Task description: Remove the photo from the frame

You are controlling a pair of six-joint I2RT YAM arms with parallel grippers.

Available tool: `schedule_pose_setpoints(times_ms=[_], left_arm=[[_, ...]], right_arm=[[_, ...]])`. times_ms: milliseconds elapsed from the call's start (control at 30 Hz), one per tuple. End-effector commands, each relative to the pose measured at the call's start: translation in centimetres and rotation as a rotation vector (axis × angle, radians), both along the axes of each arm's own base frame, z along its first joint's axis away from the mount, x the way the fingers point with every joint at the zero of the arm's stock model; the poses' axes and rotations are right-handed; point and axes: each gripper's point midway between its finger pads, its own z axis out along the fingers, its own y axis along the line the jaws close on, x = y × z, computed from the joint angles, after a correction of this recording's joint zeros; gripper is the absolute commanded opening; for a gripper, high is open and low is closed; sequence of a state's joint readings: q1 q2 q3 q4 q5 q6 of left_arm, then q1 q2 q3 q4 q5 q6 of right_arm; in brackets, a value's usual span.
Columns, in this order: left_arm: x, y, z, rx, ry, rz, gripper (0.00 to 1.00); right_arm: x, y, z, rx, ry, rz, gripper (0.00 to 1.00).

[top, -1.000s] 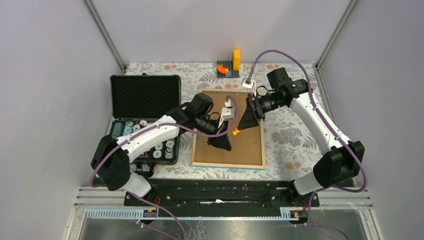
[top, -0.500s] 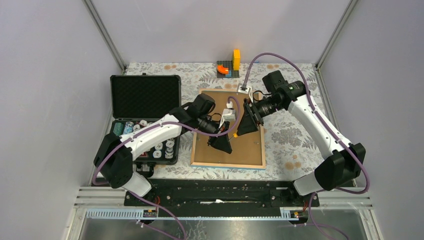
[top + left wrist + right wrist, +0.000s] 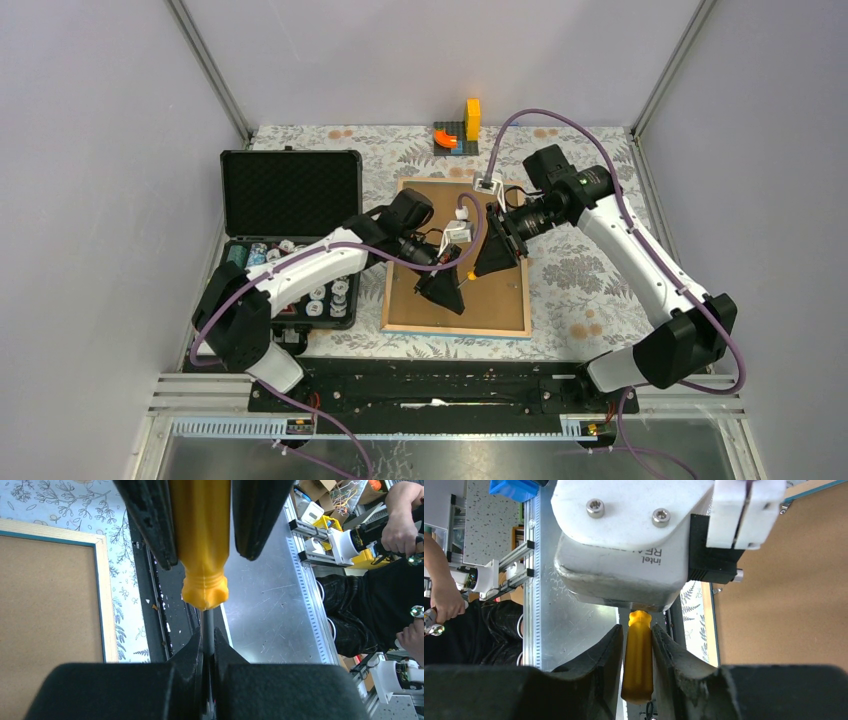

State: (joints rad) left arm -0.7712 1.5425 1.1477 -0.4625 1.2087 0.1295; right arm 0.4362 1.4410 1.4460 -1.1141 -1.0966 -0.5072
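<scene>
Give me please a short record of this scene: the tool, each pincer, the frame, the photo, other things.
tool: screwdriver, yellow handle, grey shaft, held above the frame
left pincer: shut on the shaft
right pincer: closed around the handle; both fingers seem to touch it
frame: lies flat, brown back up
photo: not visible
other: black case, open, left of the frame

The table (image 3: 590, 270), covered in a floral cloth, carries the frame (image 3: 495, 300) lying flat, brown back up. Just left of the frame rests an open black case (image 3: 290, 190). Beyond the frame's far edge sits a small dark plate (image 3: 452, 130) bearing a yellow block (image 3: 472, 118).
</scene>
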Motion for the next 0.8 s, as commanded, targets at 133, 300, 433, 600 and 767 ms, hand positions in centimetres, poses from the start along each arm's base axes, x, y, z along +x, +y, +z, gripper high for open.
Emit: schedule_pose_setpoints(times_ms=[133, 300, 433, 600, 767], left_arm=[[0.1, -0.6, 2.1, -0.072, -0.004, -0.040, 0.00], [0.2, -0.6, 2.0, -0.071, 0.000, -0.042, 0.00], [0.4, -0.7, 2.0, -0.067, -0.001, -0.034, 0.00], [2.8, 0.0, 2.4, -0.052, -0.039, 0.063, 0.57], [9.0, 3.7, 2.7, 0.000, -0.234, 0.302, 0.79]], right_arm=[[-1.2, 0.1, 0.9, 0.026, -0.027, 0.033, 0.33], [-1.5, 0.4, 0.9, 0.030, -0.018, 0.046, 0.28], [-1.5, 0.4, 0.7, 0.022, -0.010, 0.046, 0.07], [-0.3, 0.2, 0.2, -0.037, -0.035, -0.010, 0.00], [4.4, -1.6, -1.0, -0.168, -0.154, -0.248, 0.00]])
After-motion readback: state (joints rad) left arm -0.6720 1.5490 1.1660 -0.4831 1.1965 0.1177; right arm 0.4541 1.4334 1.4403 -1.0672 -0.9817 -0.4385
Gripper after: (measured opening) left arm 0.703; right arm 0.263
